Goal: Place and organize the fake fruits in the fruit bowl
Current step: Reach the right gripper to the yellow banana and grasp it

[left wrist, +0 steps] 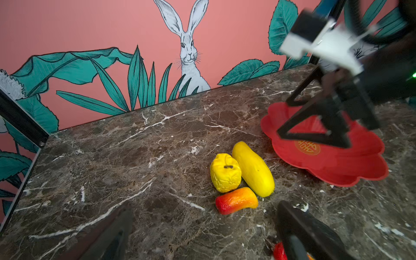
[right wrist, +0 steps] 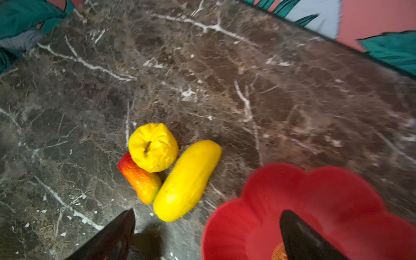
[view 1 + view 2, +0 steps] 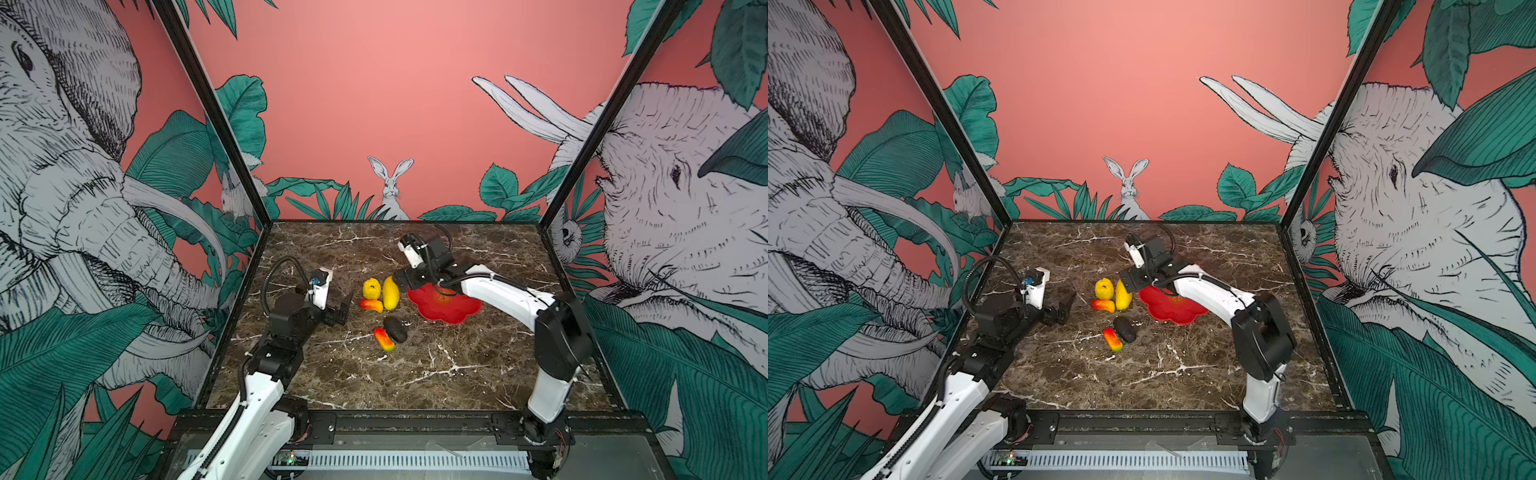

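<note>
We see the right hand [image 3: 401,283] spread wide and holding nothing. In the right wrist view one finger [image 2: 301,236] hangs over the fruit bowl [image 2: 326,193] and the other over bare counter [image 2: 225,78], with the long yellow fruit [image 2: 188,180] just ahead of the gap. In both top views this hand sits at the bowl's left rim, close by the far end of the long yellow fruit; we cannot tell whether it touches either. The left hand [image 3: 344,307] is also wide open and empty, low over the counter, left of the fruits and apart from them. We count five fruits, one bowl and two hands. Three fruits huddle just left of the bowl: the long yellow fruit, the bumpy yellow fruit [image 3: 371,289] against its side, and a red-orange fruit [image 3: 372,306] lying across their near ends. Nearer the camera, the dark oval fruit [image 3: 395,329] and a red-to-green fruit [image 3: 384,339] lie side by side, touching. All five rest on the counter, outside the bowl. The bowl sits flat with a gold mark [image 1: 307,147] at its centre. The right arm [image 3: 498,291] crosses above the bowl's far right part and hides some of the rim in the top views.
</note>
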`<state>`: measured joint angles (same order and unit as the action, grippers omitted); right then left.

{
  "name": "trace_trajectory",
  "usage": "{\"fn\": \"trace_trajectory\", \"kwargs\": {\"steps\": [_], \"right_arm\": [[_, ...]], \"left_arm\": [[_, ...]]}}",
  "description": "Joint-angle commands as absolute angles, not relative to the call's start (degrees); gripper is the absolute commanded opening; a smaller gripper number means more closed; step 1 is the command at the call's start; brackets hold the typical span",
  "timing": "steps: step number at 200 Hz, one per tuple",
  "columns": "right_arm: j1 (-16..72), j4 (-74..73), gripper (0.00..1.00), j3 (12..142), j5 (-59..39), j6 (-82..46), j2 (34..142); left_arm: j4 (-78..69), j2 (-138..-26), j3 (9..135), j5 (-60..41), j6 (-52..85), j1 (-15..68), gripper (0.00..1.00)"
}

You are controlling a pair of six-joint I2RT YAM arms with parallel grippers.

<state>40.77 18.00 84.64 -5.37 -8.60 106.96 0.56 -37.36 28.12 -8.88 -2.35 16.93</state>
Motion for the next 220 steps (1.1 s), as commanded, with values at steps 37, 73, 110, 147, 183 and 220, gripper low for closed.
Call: {"fn": "trace_trajectory", "kwargs": {"steps": [37, 73, 110, 147, 183, 220], "right_arm": [[43.15, 24.31, 0.98, 96.15, -2.92, -14.41, 119.36], [43.24, 26.83, 0.90, 97.93, -1.47, -15.47, 121.65], [43.24, 28.01, 0.83, 99.41, -1.04, -15.92, 122.98], [43.24, 27.71, 0.78, 100.85, -1.98, -16.41, 125.25], [43.24, 27.68, 0.76, 102.33, -2.68, -16.79, 127.27], [43.24, 27.94, 0.74, 103.77, -3.69, -16.63, 129.41]], "left_arm": [[-1.81, -36.18, 23.88, -9.14, -2.47, 18.28, 1.00], [-7.61, -36.64, 19.24, -11.08, -5.32, 18.18, 1.00], [-8.89, -35.97, 17.28, -10.28, -5.50, 18.26, 1.00], [-3.13, -37.34, 22.99, -7.89, -2.06, 18.22, 1.00], [11.32, -39.52, 34.58, -1.40, 2.07, 18.23, 1.00], [25.43, -42.10, 45.50, -3.11, 2.68, 18.23, 1.00]]}}
